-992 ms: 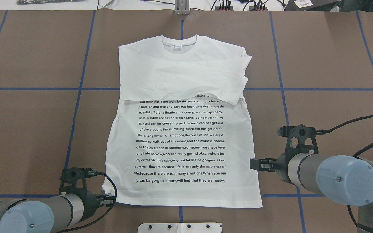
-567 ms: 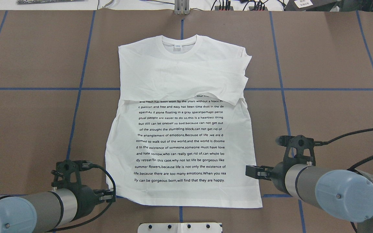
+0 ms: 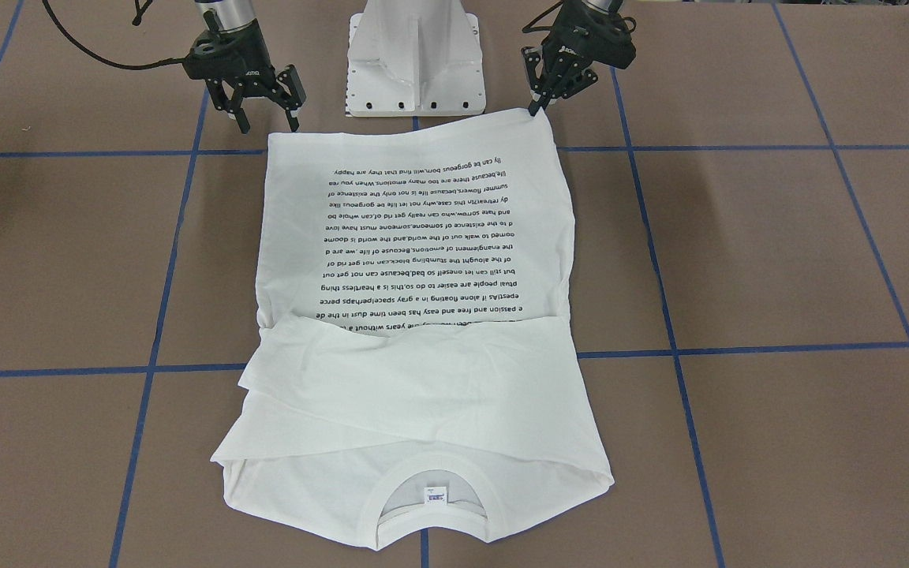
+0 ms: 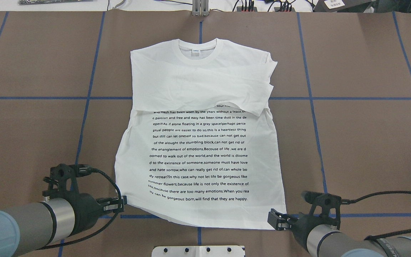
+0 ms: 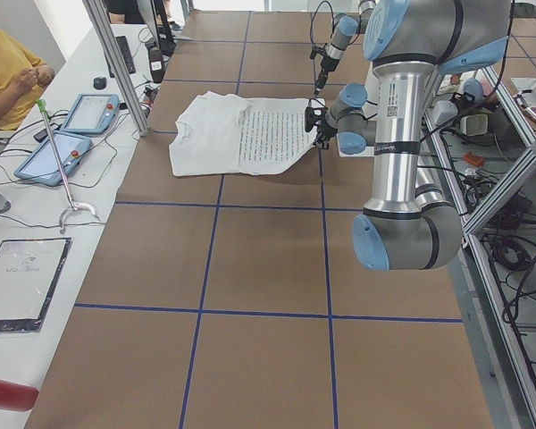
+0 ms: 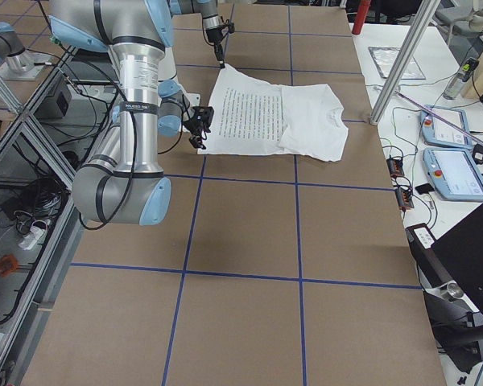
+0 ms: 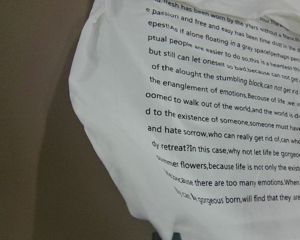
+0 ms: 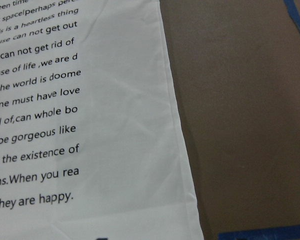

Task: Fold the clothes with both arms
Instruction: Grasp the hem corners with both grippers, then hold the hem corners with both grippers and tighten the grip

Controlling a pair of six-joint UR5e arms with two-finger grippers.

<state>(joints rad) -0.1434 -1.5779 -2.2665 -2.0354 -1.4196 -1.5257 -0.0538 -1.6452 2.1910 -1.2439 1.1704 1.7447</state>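
The white T-shirt (image 4: 198, 142) lies flat on the brown table, collar (image 4: 197, 50) far from me, with the sleeves folded across the chest above the black text. My left gripper (image 4: 122, 204) is shut on the near left hem corner, which is raised and puckered; the front view shows this left gripper (image 3: 537, 106) pinching that corner. My right gripper (image 4: 274, 220) stands open at the near right hem corner, and the front view shows the right gripper (image 3: 267, 120) with its fingers spread just above the cloth. The left wrist view shows the shirt (image 7: 215, 125) bunching toward the fingers.
The white metal pedestal (image 3: 415, 55) stands just behind the near hem, between both arms. Blue tape lines (image 4: 87, 98) grid the table. Beyond the table's far side, a bench holds tablets (image 5: 89, 112), and a person in yellow (image 5: 4, 67) sits there.
The right gripper has moved back toward me, from beside the shirt's right edge to its near right corner. The left gripper has drawn the near left corner up and slightly inward.
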